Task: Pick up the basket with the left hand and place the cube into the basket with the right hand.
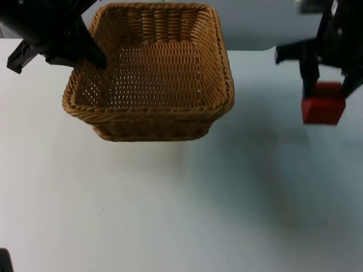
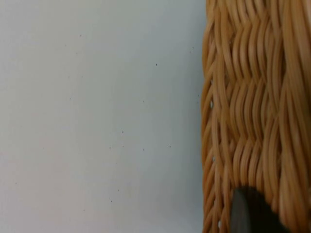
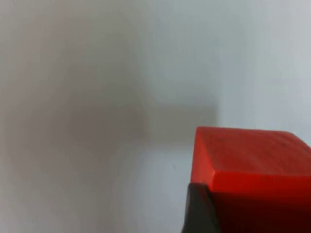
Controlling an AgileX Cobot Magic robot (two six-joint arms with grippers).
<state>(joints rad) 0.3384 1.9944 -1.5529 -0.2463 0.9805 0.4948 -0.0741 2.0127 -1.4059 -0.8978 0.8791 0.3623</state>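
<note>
A square woven wicker basket (image 1: 148, 116) hangs tilted above the table, casting a shadow below it. My left gripper (image 1: 93, 56) is shut on its left rim. In the left wrist view the basket's wall (image 2: 252, 111) runs alongside the white table, with a black fingertip (image 2: 245, 213) pressed on the weave. The red cube (image 1: 323, 103) hangs in the air to the right of the basket, held in my right gripper (image 1: 328, 85). The right wrist view has the cube (image 3: 250, 165) close up against a black finger (image 3: 199, 211), with the table below.
The white table (image 1: 181, 215) stretches open in front of the basket and under the cube. A grey partition wall (image 1: 261, 22) stands behind the basket. A small dark object (image 1: 4, 260) sits at the near left edge.
</note>
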